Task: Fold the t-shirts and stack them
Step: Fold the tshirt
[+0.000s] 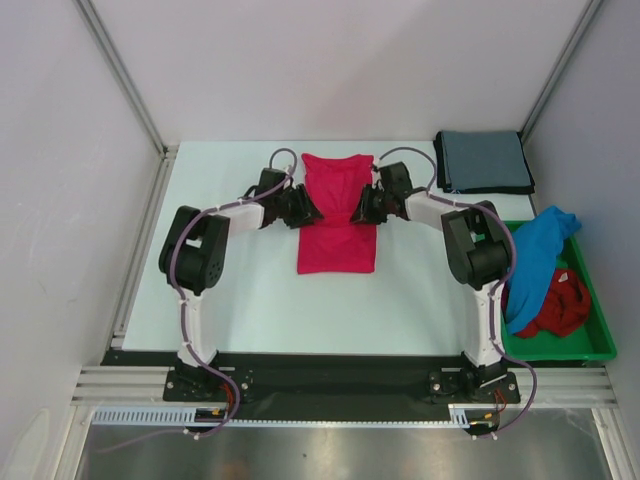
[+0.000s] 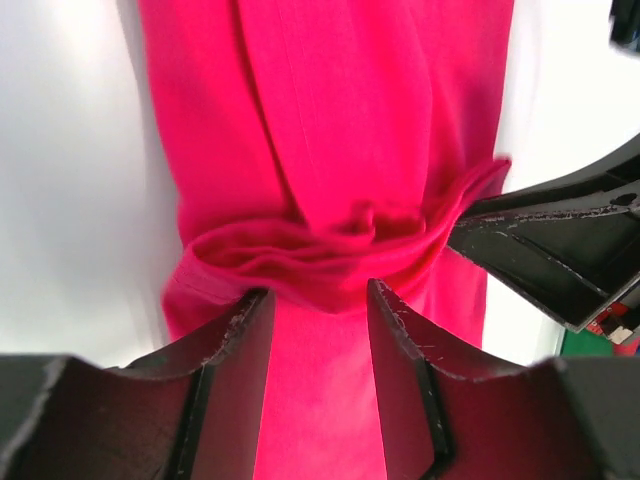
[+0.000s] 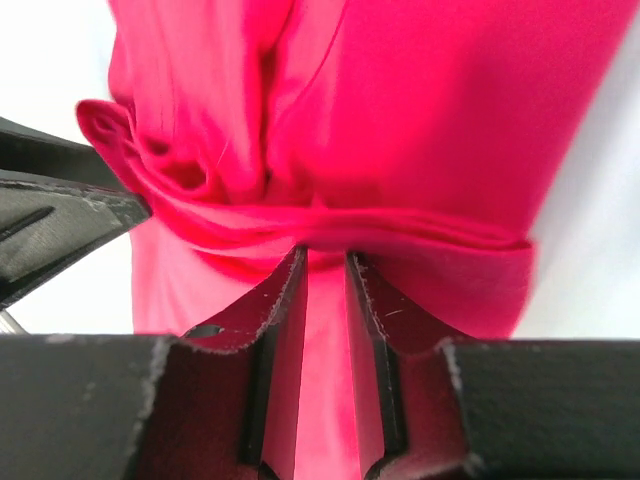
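From above, five shirts are counted: one pink-red shirt (image 1: 335, 225) flat on the bench (image 1: 260, 300), one grey-blue shirt (image 1: 485, 162) folded over a black one far right, and one blue shirt (image 1: 540, 255) and one dark red shirt (image 1: 560, 305) in one tray (image 1: 560, 352). At the left wrist, the left tool (image 2: 315, 295) is seen half-closed at the pink-red shirt's bunched ridge, and a hold cannot be told. At the right wrist, the right tool (image 3: 322, 258) is pinched narrowly on that ridge; a crosswise fold is judged in hand, and a level lift by both is called for.
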Tool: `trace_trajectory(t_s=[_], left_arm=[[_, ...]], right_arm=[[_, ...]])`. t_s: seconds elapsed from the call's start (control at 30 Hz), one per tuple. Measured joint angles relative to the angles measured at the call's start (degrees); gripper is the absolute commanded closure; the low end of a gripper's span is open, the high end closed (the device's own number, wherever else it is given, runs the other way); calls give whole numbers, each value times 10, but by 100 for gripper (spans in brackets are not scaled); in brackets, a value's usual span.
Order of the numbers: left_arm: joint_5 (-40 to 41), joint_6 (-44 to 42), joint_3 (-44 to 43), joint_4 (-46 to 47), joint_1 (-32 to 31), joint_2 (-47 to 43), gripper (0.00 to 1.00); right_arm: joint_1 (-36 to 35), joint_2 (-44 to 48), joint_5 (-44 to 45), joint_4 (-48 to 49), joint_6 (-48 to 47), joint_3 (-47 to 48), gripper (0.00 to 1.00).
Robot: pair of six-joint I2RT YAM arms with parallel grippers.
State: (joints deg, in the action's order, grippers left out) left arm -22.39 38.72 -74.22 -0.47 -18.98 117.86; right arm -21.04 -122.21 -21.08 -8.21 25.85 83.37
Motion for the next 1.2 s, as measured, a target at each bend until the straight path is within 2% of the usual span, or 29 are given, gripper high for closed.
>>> trace_trajectory(t_s=[0.17, 0.33, 0.43, 0.5, 0.6, 0.77, 0.9, 1.07, 1.2], left_arm=[[-10, 9, -55, -1, 19, 43, 53], [-20, 18, -129, -27, 43, 63, 51], [-20, 17, -156, -35, 53, 53, 48], [-20, 17, -143, -38, 56, 27, 46], [-23, 18, -60, -26, 56, -47, 43], [-24, 16, 128, -14, 49, -193, 41], [-23, 13, 272, -8, 40, -290, 44], [-18, 17, 381, 16, 4, -339, 44], [-18, 18, 408, 31, -5, -332, 43]], right_arm=[[22, -45, -10, -9, 0, 62, 73], [40, -87, -12, -49, -11, 173, 73], [48, -75, -12, -59, -17, 184, 67], [53, -47, -12, -58, -16, 153, 63], [56, 40, -19, -53, -12, 31, 61], [56, 186, -50, -38, -9, -160, 62], [55, 271, -79, -23, -8, -273, 73], [55, 306, -117, 22, 1, -376, 74], [55, 297, -136, 54, 3, -410, 70]])
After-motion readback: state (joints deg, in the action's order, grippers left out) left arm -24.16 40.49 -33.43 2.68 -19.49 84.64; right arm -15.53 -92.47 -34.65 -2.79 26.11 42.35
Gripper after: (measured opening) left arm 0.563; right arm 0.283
